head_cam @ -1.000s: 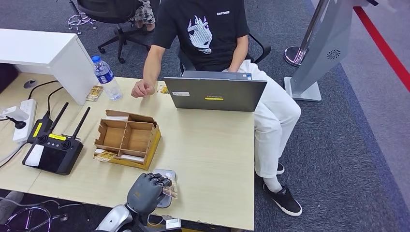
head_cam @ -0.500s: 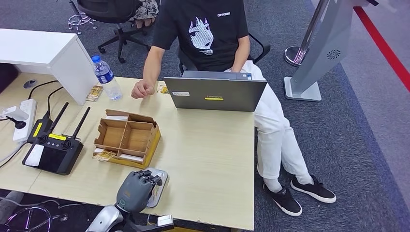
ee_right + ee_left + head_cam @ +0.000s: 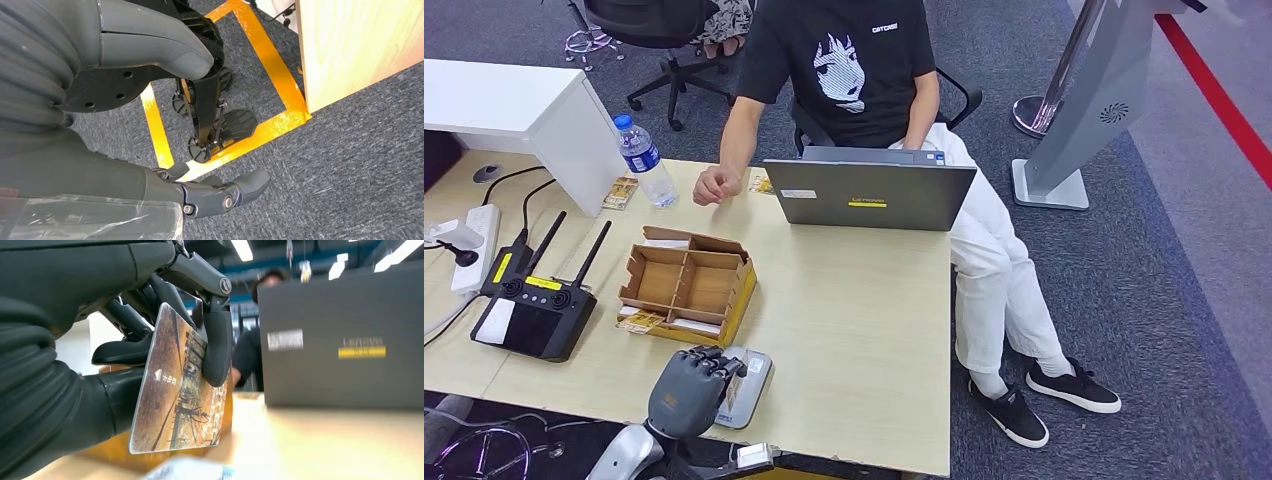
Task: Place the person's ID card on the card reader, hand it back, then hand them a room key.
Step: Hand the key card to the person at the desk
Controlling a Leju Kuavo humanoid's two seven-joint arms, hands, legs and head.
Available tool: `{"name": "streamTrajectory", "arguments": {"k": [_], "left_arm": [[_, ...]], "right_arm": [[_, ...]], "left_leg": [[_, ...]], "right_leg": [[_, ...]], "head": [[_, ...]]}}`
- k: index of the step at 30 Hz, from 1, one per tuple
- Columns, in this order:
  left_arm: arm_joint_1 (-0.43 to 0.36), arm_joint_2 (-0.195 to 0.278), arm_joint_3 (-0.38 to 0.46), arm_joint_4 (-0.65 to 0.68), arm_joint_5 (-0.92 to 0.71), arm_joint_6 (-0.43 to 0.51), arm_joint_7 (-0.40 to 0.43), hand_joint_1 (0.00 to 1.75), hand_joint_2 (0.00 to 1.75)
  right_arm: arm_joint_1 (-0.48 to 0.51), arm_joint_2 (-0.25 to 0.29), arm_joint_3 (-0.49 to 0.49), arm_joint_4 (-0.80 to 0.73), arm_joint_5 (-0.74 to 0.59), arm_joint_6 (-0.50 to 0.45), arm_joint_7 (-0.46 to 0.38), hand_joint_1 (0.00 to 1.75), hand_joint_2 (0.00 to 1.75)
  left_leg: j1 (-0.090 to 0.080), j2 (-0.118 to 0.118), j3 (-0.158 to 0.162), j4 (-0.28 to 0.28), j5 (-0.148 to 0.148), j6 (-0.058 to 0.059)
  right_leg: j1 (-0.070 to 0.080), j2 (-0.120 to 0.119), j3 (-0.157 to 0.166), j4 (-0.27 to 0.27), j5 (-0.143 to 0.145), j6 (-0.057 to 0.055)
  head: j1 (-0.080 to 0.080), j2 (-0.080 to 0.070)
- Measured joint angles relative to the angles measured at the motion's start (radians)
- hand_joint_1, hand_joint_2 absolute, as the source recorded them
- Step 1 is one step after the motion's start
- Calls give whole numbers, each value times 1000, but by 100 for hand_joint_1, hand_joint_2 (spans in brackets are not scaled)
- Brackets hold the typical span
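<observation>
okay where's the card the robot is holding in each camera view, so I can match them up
Head view: the card is mostly hidden under the left hand, over the card reader at the table's near edge.
Left wrist view: card fills the centre, pinched by the fingers.
Right wrist view: not in it.
Shared landmark: the laptop.

from the head cam my left hand [image 3: 690, 388] sits over the card reader [image 3: 750, 385], so most of the reader is covered and i can see just an edge of the card [image 3: 180, 390] there. on the left wrist cam the fingers [image 3: 217, 347] hide part of the card's top, its small print is too tiny to read, and the person [image 3: 252, 347] behind the laptop [image 3: 345, 340] is just blur.
</observation>
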Motion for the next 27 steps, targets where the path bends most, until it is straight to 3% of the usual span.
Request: {"name": "streamTrajectory", "arguments": {"k": [3,7,17,27], "left_arm": [[-5,-4,33,-41,0,54,-23,175,175],[-52,-9,102,-68,5,61,-31,175,175],[-281,18,309,59,32,9,-48,175,175],[-369,25,356,185,22,-13,-40,175,175]], "right_arm": [[0,0,-1,0,13,0,0,0,175],[-2,1,-1,0,36,1,3,0,175],[-15,10,2,0,82,7,15,0,175],[-24,19,7,0,91,12,12,0,175]], "left_leg": [[0,0,0,0,0,0],[0,0,0,0,1,-1],[0,-1,0,0,4,-2],[0,-1,-1,0,4,-2]], "right_leg": [[0,0,0,0,0,0],[0,0,0,0,0,0],[0,-1,-1,2,2,-2],[0,-1,-2,2,2,-2]], "head": [[0,0],[0,0],[0,0],[0,0]]}}
